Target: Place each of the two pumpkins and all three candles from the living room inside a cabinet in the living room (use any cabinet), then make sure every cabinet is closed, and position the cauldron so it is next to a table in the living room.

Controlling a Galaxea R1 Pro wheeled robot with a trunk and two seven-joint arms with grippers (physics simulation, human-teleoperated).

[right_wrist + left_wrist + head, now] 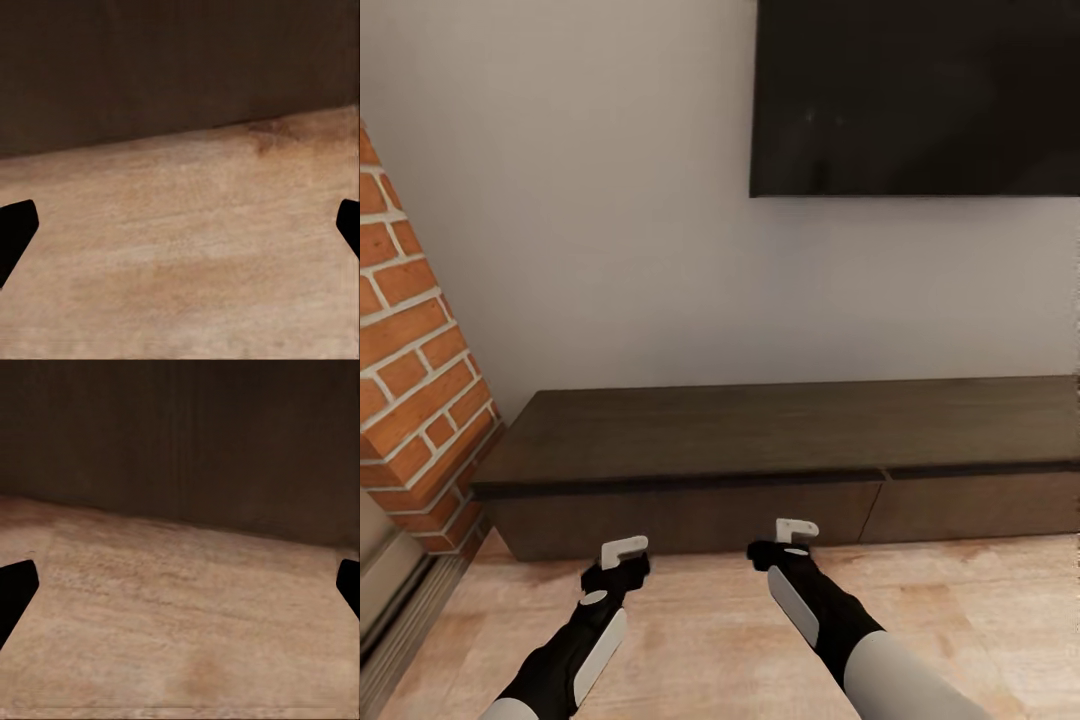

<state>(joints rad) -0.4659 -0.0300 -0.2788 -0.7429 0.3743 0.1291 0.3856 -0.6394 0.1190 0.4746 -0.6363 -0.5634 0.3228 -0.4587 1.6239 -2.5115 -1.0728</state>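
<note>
I am facing a pale wall with a dark TV screen mounted at its upper right and a red brick column along its left edge. Below them the cabinet stands against the wall on the wood floor, its long dark top bare and its 2 visible drawer fronts flush and closed, with the seam between them right of centre. I see the same dark cabinet front meeting the floor in the left wrist view, and again in the right wrist view. Both my arms reach forward low over the floor, just short of the cabinet's front edge. My left gripper has its fingers spread wide apart, holding nothing. My right gripper is likewise parted, fingers at the frame edges, empty.
</note>
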